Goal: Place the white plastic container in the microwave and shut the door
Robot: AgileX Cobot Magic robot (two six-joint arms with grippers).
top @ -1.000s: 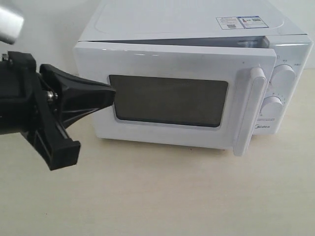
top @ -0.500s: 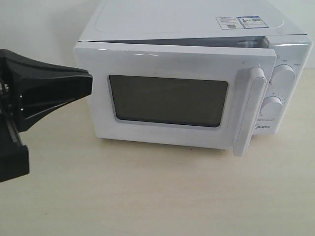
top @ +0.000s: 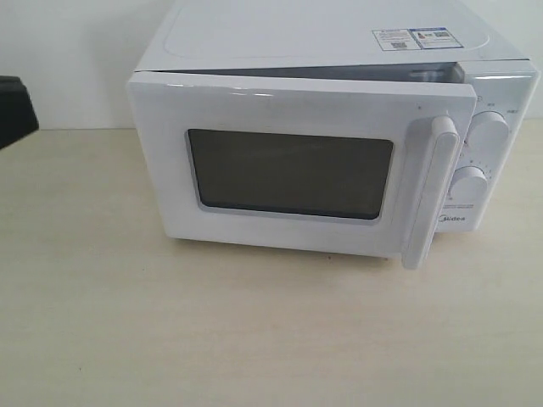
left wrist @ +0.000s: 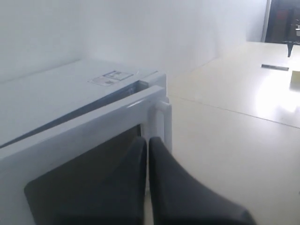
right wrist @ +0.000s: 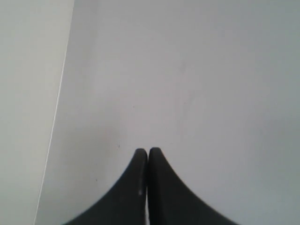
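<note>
Well off the hinge side of the microwave [top: 339, 51], a black piece of the left arm [top: 15, 110] shows at the edge of the exterior view, not touching the oven. The left gripper [left wrist: 147, 140] has its two black fingers [left wrist: 126, 187] pressed flat together with nothing between them, and they point along the microwave's front toward the bar handle [top: 431, 195]. The microwave stands on the pale table [top: 254, 339]. Its door [top: 297, 102] is nearly shut but not flush, and a thin dark gap runs between the door's top edge and the microwave's body. The dark mesh window [top: 290, 174] fills the middle of the door. The white plastic container is hidden from every view, and the window is too dark to tell whether it sits inside the microwave. Beyond the handle, two round dials [top: 490, 131] sit one above the other on the microwave's control panel, and stickers [top: 411, 38] lie on its top near that side. The right gripper [right wrist: 148, 151] is also pinched tight on nothing, facing a plain pale surface, and its place relative to the microwave cannot be told.
</note>
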